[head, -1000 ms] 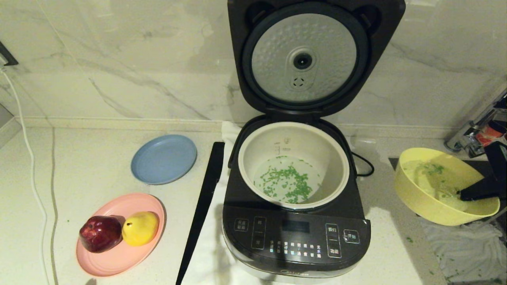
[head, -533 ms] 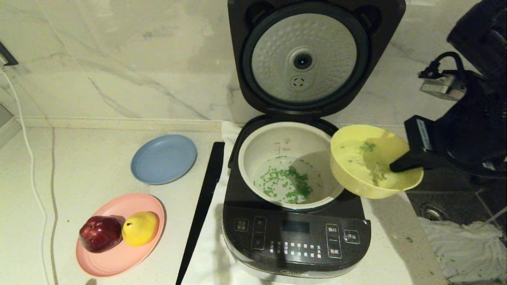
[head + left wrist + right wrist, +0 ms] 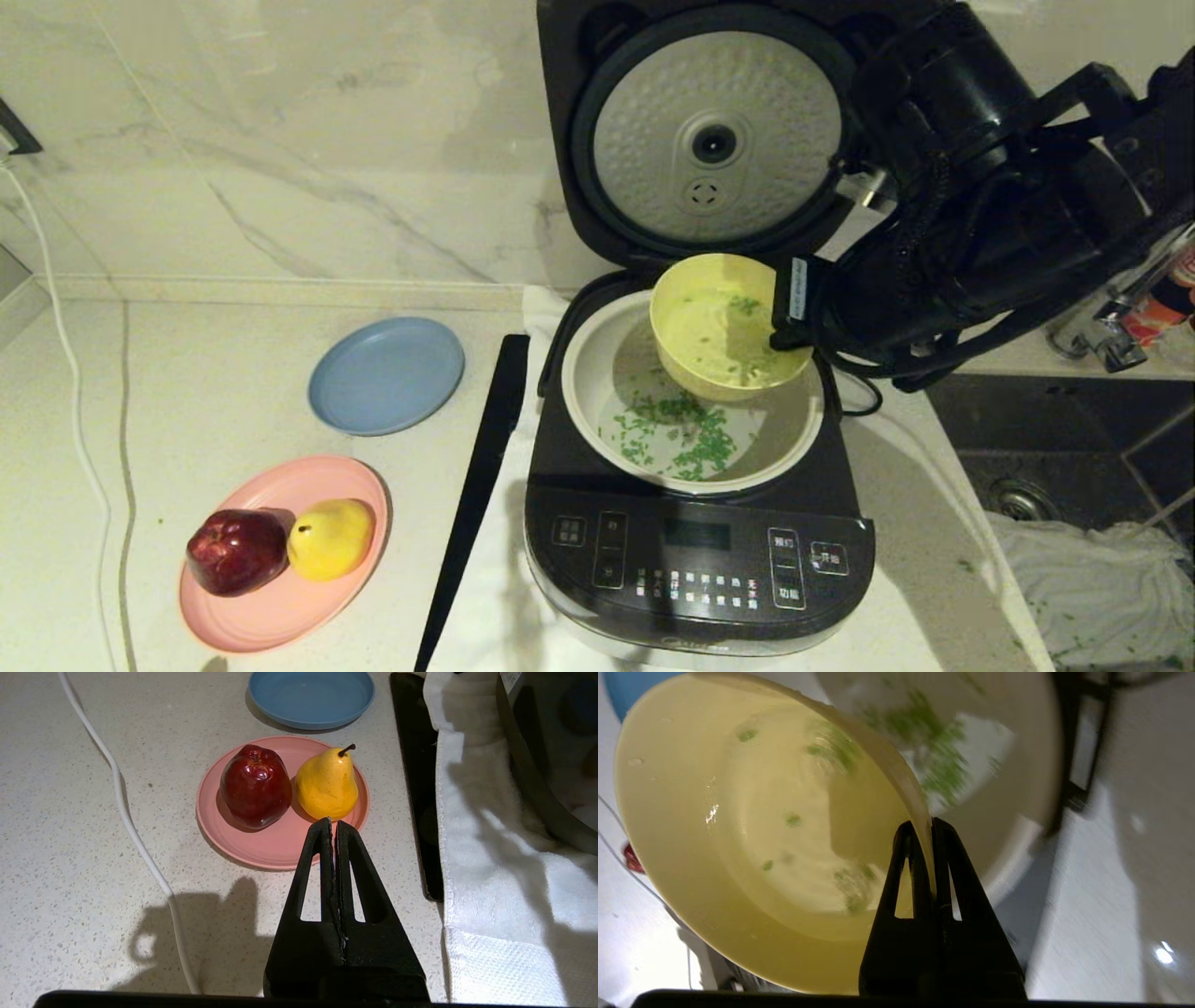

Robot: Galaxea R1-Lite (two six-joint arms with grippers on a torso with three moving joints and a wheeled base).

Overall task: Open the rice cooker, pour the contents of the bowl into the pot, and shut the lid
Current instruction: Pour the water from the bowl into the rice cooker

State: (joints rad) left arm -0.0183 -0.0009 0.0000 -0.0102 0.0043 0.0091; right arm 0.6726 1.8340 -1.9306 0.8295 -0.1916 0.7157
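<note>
Rice cooker stands with its lid swung fully up, dimpled silver plate facing forward, so the pot below is open for pouring. The right gripper has its fingers pinched tight on the rim of the yellow bowl, one finger inside the wall and one outside, a grip that lets the wrist tip the bowl without letting it slide. The bowl hangs out beyond the fingertips, over the back part of the pot, tilted so its open side faces forward. That placement seems meant to make whatever runs out fall inside the pot's wall and not onto the cooker's panel.

Most green bits already lie on the pot floor, below and ahead of the fingertips. A few green specks cling to the wet inside of the bowl, and the pour has yet to begin; a steeper tilt would likely be needed to shed them. The lid is not yet closed.

The left gripper hovers idle above the counter, its fingers pressed together and holding nothing; just past their tips sits a pink plate with an apple and a pear.
</note>
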